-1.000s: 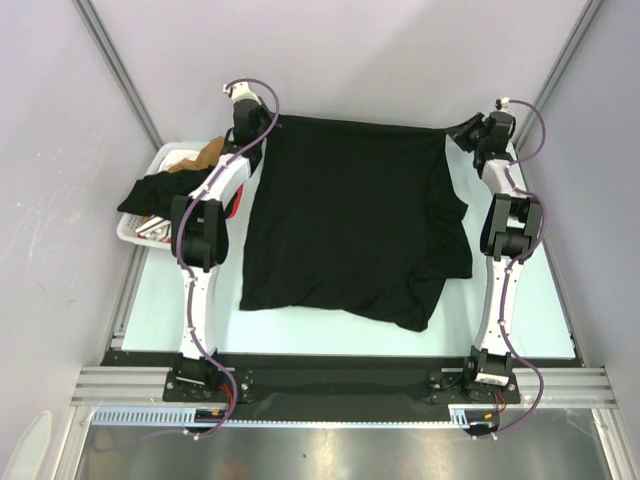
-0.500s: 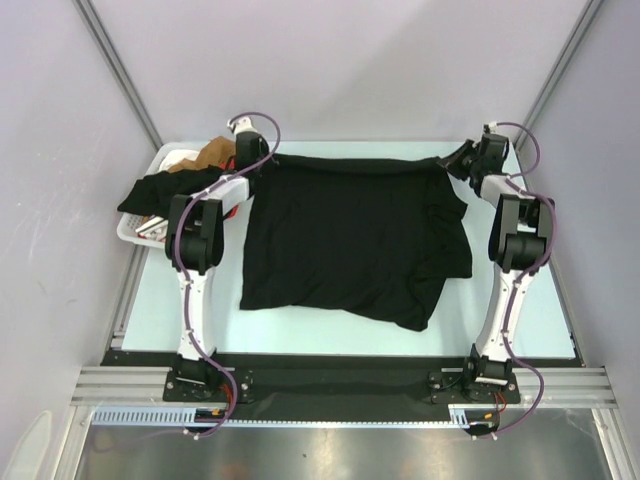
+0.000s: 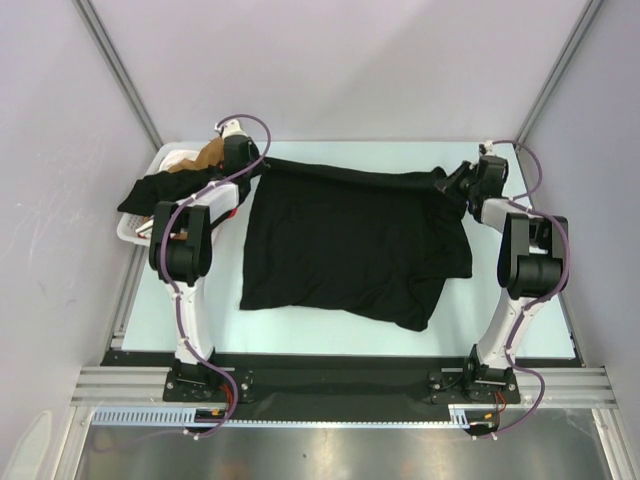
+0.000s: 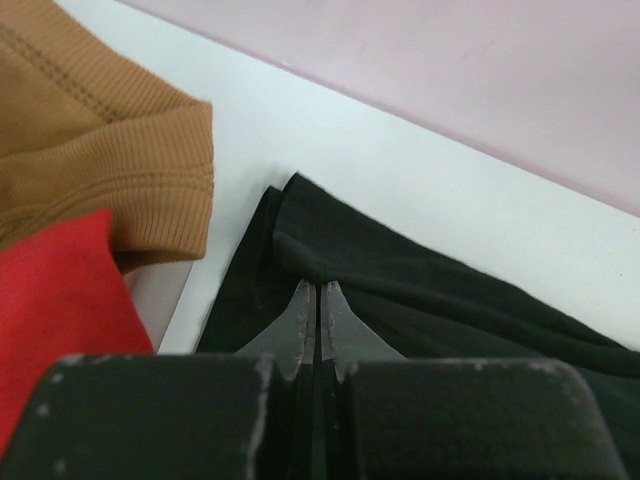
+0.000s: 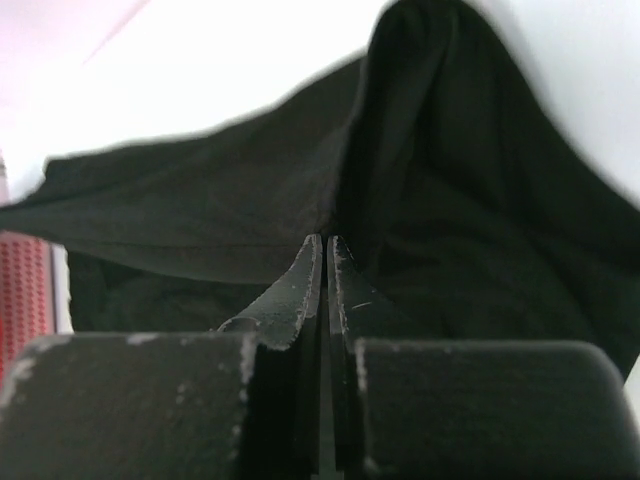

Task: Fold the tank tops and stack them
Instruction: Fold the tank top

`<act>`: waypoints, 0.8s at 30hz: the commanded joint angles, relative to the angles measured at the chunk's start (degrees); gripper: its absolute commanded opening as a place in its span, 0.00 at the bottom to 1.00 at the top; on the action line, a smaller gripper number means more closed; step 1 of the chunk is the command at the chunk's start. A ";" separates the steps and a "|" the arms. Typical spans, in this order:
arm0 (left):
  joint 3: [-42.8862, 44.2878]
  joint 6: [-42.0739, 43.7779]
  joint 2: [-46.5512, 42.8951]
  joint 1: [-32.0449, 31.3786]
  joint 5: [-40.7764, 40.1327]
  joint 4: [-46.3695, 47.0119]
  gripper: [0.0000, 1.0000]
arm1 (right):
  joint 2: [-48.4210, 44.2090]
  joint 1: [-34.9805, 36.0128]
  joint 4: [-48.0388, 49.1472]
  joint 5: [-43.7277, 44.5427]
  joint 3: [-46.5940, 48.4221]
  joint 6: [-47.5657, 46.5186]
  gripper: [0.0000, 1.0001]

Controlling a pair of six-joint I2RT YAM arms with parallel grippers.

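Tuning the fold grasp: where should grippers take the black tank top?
Probably grip the black tank top at its two far corners from the outer sides, as the left gripper and right gripper do: the far edge stretches between them, rest lying flat.

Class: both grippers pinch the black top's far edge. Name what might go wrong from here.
The left gripper and right gripper each pinch only a thin bit of the black top's edge, so it may slip out mid-fold. The top's right side lies bunched, so folding now would likely trap creases. The left gripper sits close to the brown cloth and red top by the basket and might snag them.
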 commanded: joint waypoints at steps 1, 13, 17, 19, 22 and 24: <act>0.06 0.31 -2.55 0.71 -0.17 -0.51 0.00 | -3.59 1.47 2.80 1.71 -2.84 -1.57 0.00; -2.31 -2.68 -2.72 0.98 2.11 -6.92 0.00 | -7.46 3.32 6.06 6.28 -12.07 0.54 0.00; -6.35 -3.74 -4.92 0.98 1.76 -4.21 0.00 | -7.29 3.32 5.27 7.25 -11.99 0.98 0.00; -8.03 -3.83 -5.71 0.98 2.20 -3.41 0.01 | -7.37 3.23 4.92 7.95 -11.99 1.33 0.00; -8.47 -4.00 -5.80 0.98 2.20 -3.76 0.02 | -7.72 2.88 5.00 8.65 -12.77 1.77 0.00; -8.64 -4.35 -5.89 0.98 2.29 -4.55 0.03 | -7.81 2.79 5.27 8.92 -13.48 1.86 0.00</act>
